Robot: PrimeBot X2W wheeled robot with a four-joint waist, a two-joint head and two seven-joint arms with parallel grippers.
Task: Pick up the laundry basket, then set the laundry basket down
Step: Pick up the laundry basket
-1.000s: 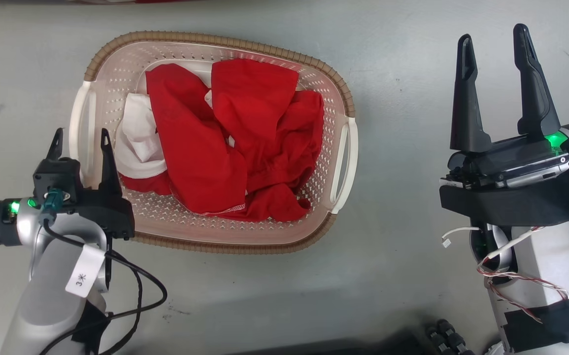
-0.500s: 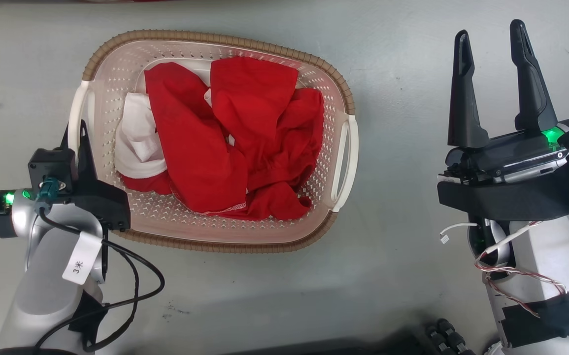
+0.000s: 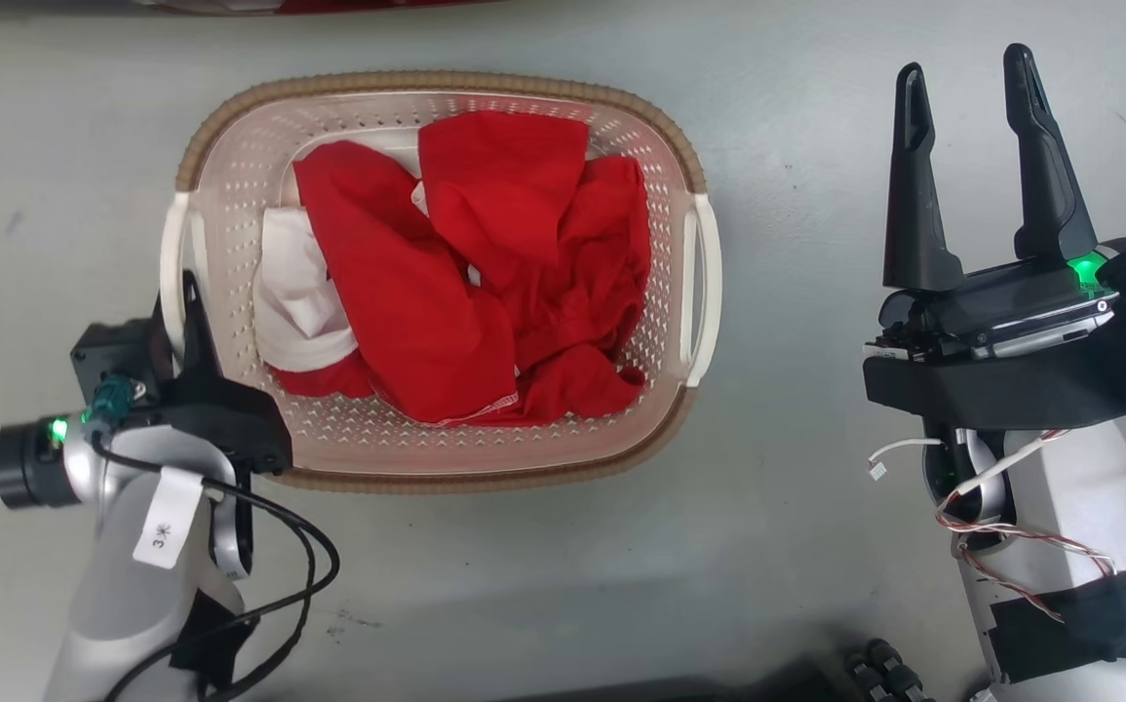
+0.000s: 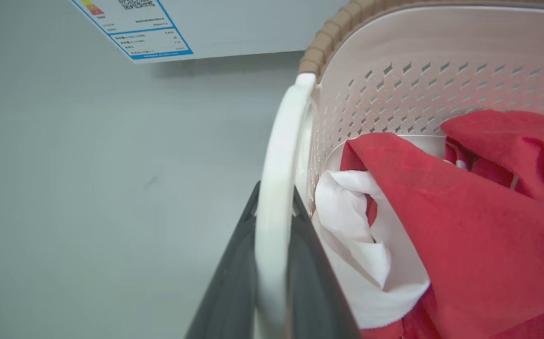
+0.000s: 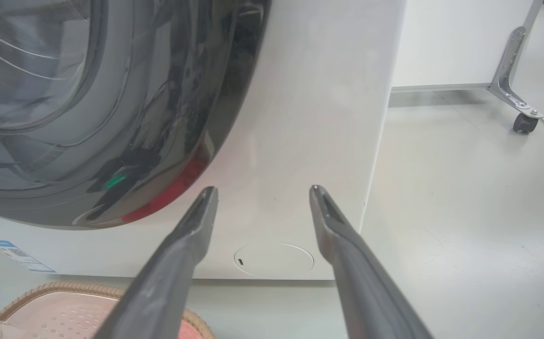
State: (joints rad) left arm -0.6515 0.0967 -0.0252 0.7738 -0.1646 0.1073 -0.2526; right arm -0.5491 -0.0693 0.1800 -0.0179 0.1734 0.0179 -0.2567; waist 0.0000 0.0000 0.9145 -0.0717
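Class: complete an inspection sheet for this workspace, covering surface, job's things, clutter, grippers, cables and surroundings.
Surface: smooth grey floor.
Job's things: cream-white perforated plastic laundry basket with brown woven-look rim, holding crumpled red garments and a white cloth.
Clutter: small dark ribbed object, unidentifiable.
Grippers: left gripper shut on the basket's white left handle; right gripper open, apart from the basket.
Cables: looped black cable by the left arm; red-and-white twisted wires on the right arm.
Surroundings: white washing machine with dark round door; metal frame leg on a caster.
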